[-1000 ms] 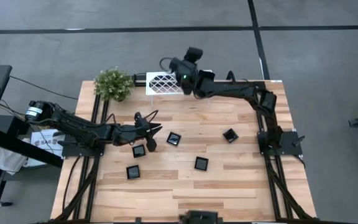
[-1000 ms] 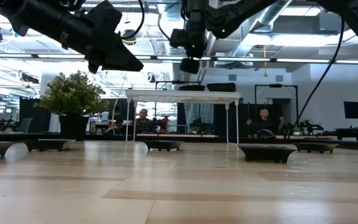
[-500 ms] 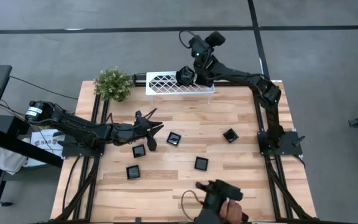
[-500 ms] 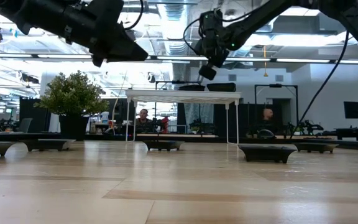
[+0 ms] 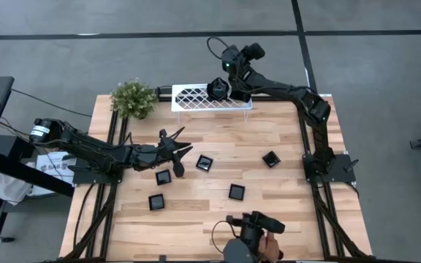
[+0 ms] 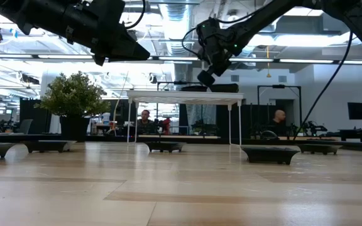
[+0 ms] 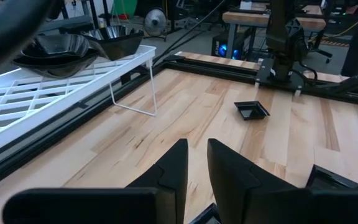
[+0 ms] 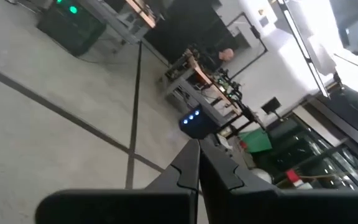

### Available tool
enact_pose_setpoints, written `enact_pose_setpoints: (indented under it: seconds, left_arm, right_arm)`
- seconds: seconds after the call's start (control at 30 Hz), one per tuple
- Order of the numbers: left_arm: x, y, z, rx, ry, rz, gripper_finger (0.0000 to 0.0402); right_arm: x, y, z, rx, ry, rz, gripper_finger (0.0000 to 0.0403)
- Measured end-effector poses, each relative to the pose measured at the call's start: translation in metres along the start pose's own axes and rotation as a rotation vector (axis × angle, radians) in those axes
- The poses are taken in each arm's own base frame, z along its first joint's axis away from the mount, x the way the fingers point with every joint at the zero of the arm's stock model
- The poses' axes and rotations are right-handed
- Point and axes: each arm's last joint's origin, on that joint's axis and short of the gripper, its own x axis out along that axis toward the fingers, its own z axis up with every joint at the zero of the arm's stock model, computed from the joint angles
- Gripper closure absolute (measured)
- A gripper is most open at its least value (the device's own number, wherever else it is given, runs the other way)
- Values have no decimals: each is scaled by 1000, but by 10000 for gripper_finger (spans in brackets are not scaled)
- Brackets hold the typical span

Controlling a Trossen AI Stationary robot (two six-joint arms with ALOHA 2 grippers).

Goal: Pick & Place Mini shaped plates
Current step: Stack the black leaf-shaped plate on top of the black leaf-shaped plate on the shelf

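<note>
Several small black mini shaped plates lie flat on the wooden table, among them a plate (image 5: 205, 163), a plate (image 5: 237, 191) and a plate (image 5: 271, 158). More black plates (image 7: 59, 53) rest on top of the white lattice rack (image 5: 196, 97) at the far edge. My left gripper (image 7: 196, 158) hovers above the table behind the two left plates (image 5: 181, 150), its fingers a narrow gap apart with nothing between them. My right gripper (image 6: 206, 75) hangs shut and empty above the rack's right half, pointing out past the table's far edge (image 8: 197, 149).
A potted plant (image 5: 134, 98) stands at the far left corner beside the rack. A person's hand (image 5: 258, 239) holding a black device reaches in over the near edge. The table's right part holds a black plate, and its near left corner is bare wood.
My right gripper has swung from over the rack's middle toward the far right, rolling as it went, and has stayed shut. My left gripper has tipped up a little. A person's hand has come in at the near edge.
</note>
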Motion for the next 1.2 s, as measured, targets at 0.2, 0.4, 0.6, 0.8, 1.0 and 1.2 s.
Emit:
enact_pose_setpoints:
  seconds: [0.2,0.4,0.6,0.8,1.0,1.2]
  left_arm:
    - [0,0,0,-1,-1,0,339]
    - [0,0,0,0,-1,0,339]
    - [0,0,0,21,-1,0,339]
    - [0,0,0,21,-1,0,339]
    - [0,0,0,21,-1,0,339]
    - [0,0,0,21,-2,0,339]
  right_arm:
    - [-3,3,-2,50,5,23,402]
    - [0,3,-3,87,2,35,402]
    - [2,5,-7,140,13,77,403]
    - [2,6,-7,183,-1,118,403]
    - [2,9,-7,224,-16,208,403]
    - [1,11,-8,239,-27,270,403]
